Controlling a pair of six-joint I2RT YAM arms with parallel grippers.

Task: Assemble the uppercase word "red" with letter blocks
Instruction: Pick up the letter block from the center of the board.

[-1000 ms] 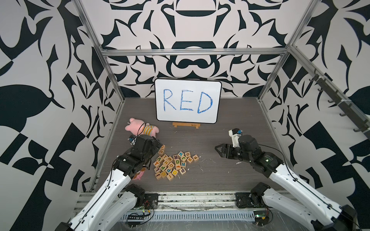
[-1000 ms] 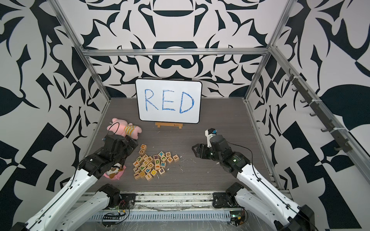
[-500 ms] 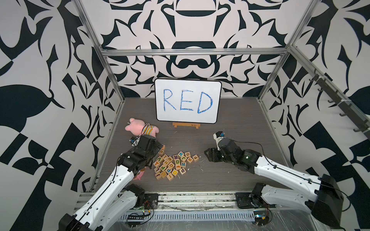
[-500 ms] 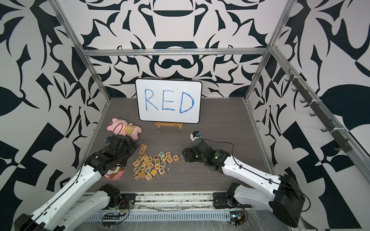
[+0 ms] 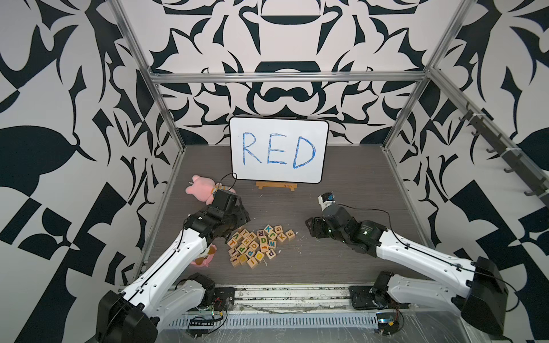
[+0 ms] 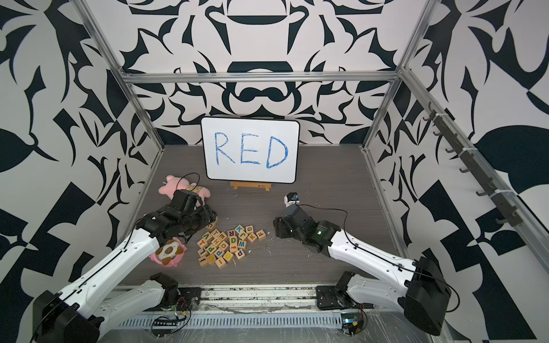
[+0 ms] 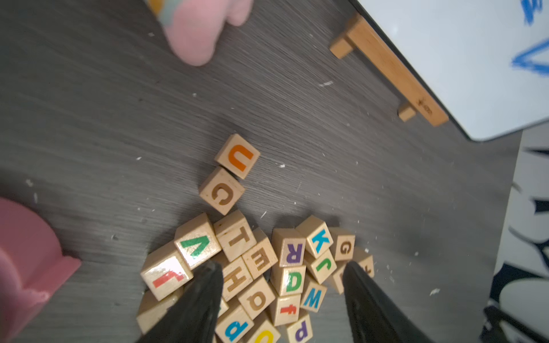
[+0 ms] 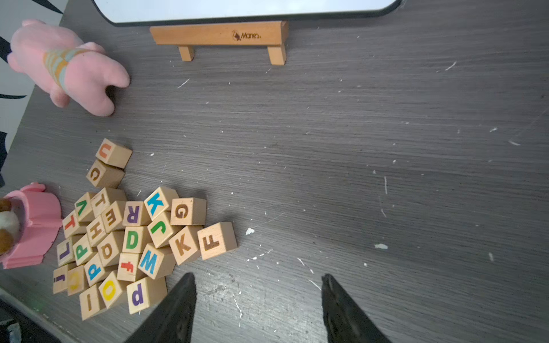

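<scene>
Grey wood-grain worktop [image 5: 356, 178] | letter blocks [image 5: 257, 245] heaped at 8 o'clock of centre; purple R block [image 8: 132, 214], E block [image 8: 111, 218], green D block [image 8: 132, 240] touching mid-heap | left tool [image 7: 280, 267] parted, empty, at heap's 10 o'clock edge, nearer | right tool [image 8: 258, 277] parted, empty, off heap's 3 o'clock

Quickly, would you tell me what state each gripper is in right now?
Left gripper: open, jaws apart over the letter blocks, holding nothing.
Right gripper: open and empty, above the table.
</scene>
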